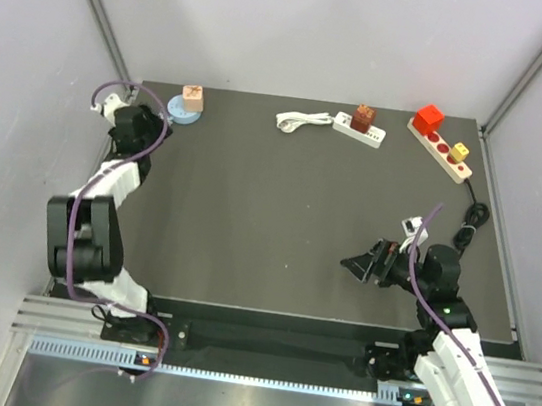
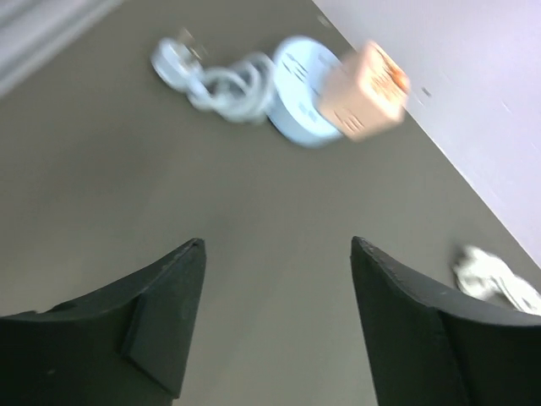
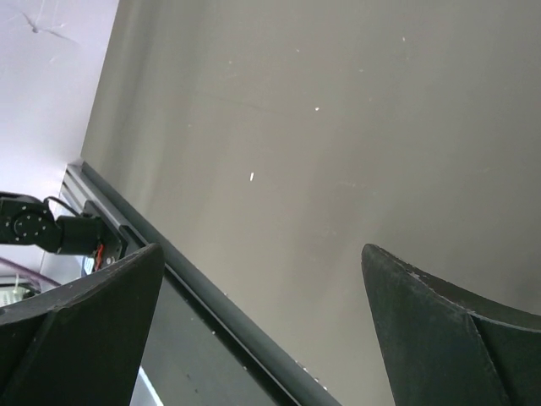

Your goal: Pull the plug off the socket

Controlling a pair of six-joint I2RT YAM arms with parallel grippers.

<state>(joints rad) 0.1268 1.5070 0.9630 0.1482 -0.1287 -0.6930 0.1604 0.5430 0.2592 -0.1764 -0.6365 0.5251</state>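
Observation:
A tan cube plug (image 1: pixel 193 98) stands in a round pale-blue socket (image 1: pixel 180 110) at the back left of the dark table. In the left wrist view, blurred, the plug (image 2: pixel 363 91) and socket (image 2: pixel 297 108) lie well ahead of the fingers, with a coiled white cable (image 2: pixel 221 82) beside them. My left gripper (image 1: pixel 151 124) (image 2: pixel 277 245) is open over bare table, short of the socket. Far from any plug, my right gripper (image 1: pixel 351 264) (image 3: pixel 262 254) is open near the front right, with nothing between its fingers.
A white power strip (image 1: pixel 359 130) with a brown plug (image 1: pixel 365 116) and a white cable (image 1: pixel 301 121) lies at the back middle. At the back right, a beige strip (image 1: pixel 442 153) carries red (image 1: pixel 428 117) and yellow (image 1: pixel 460 150) plugs; a black cable (image 1: pixel 467 229) trails from it. The table's front rail (image 3: pixel 211 313) runs across the lower left of my right wrist view.

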